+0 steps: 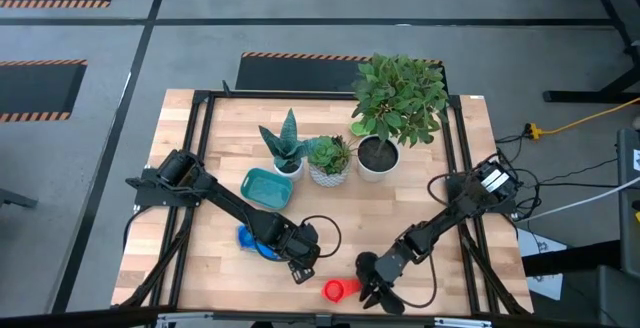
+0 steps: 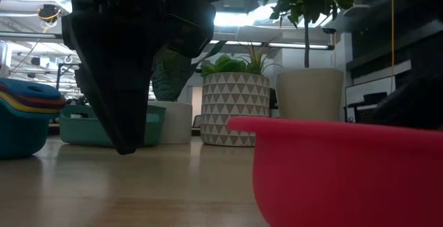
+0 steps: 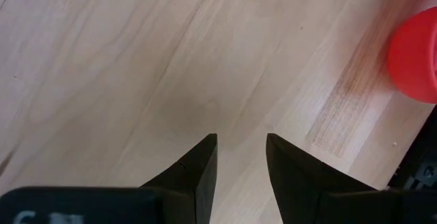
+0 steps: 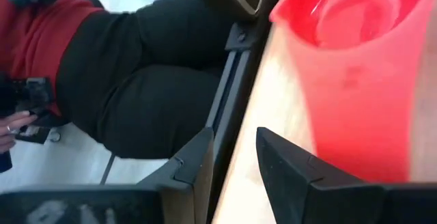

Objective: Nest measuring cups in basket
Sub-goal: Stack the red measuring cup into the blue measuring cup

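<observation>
Red measuring cup [image 1: 339, 289] on counter [image 1: 420, 203] — light, rigid, slick plastic; grip rim. Right pincer [image 1: 373, 290] beside it, fingers apart, empty. Left pincer [image 1: 301, 269] apart, empty.

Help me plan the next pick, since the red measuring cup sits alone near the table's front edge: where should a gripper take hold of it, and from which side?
Probably by the rim wall, from above. The red measuring cup sits upright, mouth open, so one finger could go inside and one outside. The right gripper is right beside it; the left gripper hangs farther off. Its handle isn't clearly visible.
</observation>
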Action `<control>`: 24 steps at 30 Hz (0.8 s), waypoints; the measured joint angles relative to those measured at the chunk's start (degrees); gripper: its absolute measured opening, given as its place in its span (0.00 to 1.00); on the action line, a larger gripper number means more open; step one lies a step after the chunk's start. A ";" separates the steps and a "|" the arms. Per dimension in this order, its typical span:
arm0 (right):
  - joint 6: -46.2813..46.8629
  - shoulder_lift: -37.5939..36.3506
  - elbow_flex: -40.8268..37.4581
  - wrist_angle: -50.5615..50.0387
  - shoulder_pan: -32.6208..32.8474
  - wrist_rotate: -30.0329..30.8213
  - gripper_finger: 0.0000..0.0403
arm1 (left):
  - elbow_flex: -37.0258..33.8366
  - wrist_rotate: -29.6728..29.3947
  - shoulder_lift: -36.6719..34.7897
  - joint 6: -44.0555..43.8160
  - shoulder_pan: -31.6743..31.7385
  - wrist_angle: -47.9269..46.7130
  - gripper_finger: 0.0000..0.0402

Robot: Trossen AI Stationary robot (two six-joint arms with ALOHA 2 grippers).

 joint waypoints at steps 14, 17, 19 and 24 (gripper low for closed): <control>-3.40 0.72 0.00 1.86 -6.22 0.00 0.29 | 0.07 -1.02 -5.19 4.52 1.74 -0.80 0.30; -5.08 0.72 0.34 2.07 -7.72 0.02 0.29 | 0.07 -1.24 -6.50 5.44 2.05 -1.06 0.30; -6.92 0.72 1.01 2.18 -8.76 0.02 0.29 | 0.09 -1.50 -6.98 6.00 2.31 -0.91 0.30; -9.11 0.72 2.63 2.35 -10.84 -1.06 0.29 | 0.07 -1.81 -8.46 6.05 2.43 -1.68 0.30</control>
